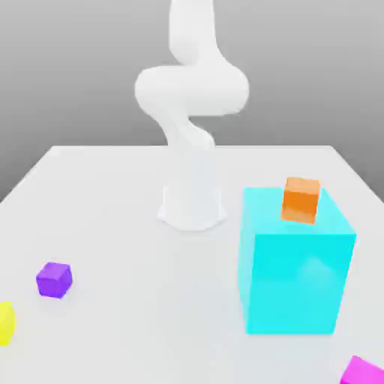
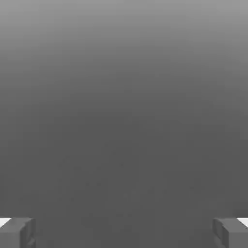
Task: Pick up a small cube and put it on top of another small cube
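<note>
Violet cube (image 1: 54,280) is small and plain, and its colour is a strong violet-purple. It lies on the white table (image 1: 150,300), near the exterior view's left side. It looks solid and simple, with flat faces and quite sharp edges. The top face is a little lighter than the sides, and one side face is darker. The cube sits flat, but it is turned a little, so one corner edge points toward the camera. It is far smaller than the big cyan block (image 1: 296,281), which stands well apart from it, toward the exterior view's right. On top of this block there is an orange cube (image 1: 301,200). Near the violet cube, at the exterior view's left edge, is a yellow piece (image 1: 6,323), which is partly cut by the border. A magenta cube (image 1: 364,373) is at the lower right corner of the exterior view, also cut. The white arm (image 1: 192,90) stands behind these things. In the hand view, the tool (image 2: 124,233) is released: its two fingers are wide apart, and nothing is between them.
</note>
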You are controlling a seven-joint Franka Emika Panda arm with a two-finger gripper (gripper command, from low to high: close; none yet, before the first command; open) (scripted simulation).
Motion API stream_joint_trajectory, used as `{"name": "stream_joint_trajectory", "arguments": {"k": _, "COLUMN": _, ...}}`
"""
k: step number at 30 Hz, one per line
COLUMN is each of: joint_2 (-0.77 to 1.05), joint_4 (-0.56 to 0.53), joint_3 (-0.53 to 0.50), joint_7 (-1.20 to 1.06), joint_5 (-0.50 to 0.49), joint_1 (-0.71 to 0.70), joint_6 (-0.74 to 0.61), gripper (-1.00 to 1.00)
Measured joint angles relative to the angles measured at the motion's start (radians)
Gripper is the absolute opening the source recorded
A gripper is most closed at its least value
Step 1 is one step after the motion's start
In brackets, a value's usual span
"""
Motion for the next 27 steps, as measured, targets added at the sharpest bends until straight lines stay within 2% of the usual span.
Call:
{"name": "stream_joint_trajectory", "arguments": {"k": 11, "joint_2": 0.398, "joint_4": -0.206, "joint_3": -0.263, "joint_7": -0.248, "joint_5": -0.025, "joint_1": -0.096, "joint_6": 0.245, "gripper": 0.00}}
{"name": "stream_joint_trajectory", "arguments": {"k": 18, "joint_2": 0.659, "joint_4": -0.335, "joint_3": -0.405, "joint_7": -0.475, "joint_5": 0.061, "joint_1": -0.190, "joint_6": 0.397, "gripper": 0.00}}
{"name": "stream_joint_trajectory", "arguments": {"k": 22, "joint_2": 0.815, "joint_4": -0.389, "joint_3": -0.395, "joint_7": -0.641, "joint_5": 0.181, "joint_1": -0.270, "joint_6": 0.485, "gripper": 0.00}}
{"name": "stream_joint_trajectory", "arguments": {"k": 27, "joint_2": 0.998, "joint_4": -0.355, "joint_3": -0.192, "joint_7": -0.815, "joint_5": 0.397, "joint_1": -0.433, "joint_6": 0.615, "gripper": 0.00}}
